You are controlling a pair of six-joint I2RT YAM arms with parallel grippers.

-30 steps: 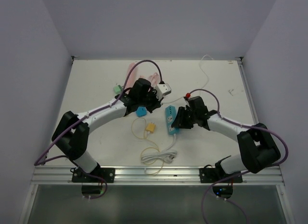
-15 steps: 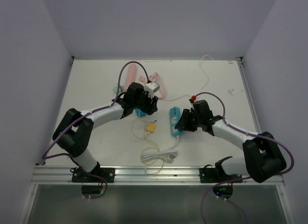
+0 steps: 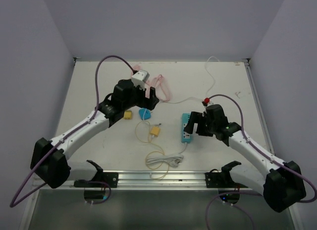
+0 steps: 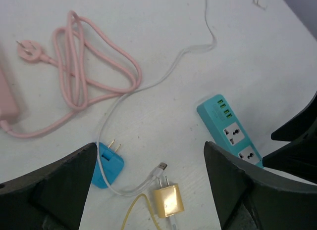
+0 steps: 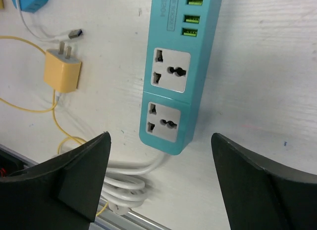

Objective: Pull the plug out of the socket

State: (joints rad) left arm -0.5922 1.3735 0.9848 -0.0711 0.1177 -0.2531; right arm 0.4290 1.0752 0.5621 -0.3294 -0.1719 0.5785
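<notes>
Since the earlier frames the left arm has swung back and to the left, away from the teal plastic two-socket power strip. The strip itself now lies slightly farther right, and the right arm has shifted with it. The small blue two-pin plug lies loose on the white surface, well apart from the strip. Its pins are bare and a separate thin white cable lies across it and trails towards the far edge. Both sockets of the strip are unoccupied in the right wrist view. The left pincer hangs above the surface near the plug, fingers spread wide and holding nothing. The right pincer hovers over the strip's near end, likewise spread wide and empty. A yellow cube-shaped charger with a yellow cord lies between plug and strip. A coiled pink cable lies beyond the plug, and the strip's white cord is bundled near the front rail.
</notes>
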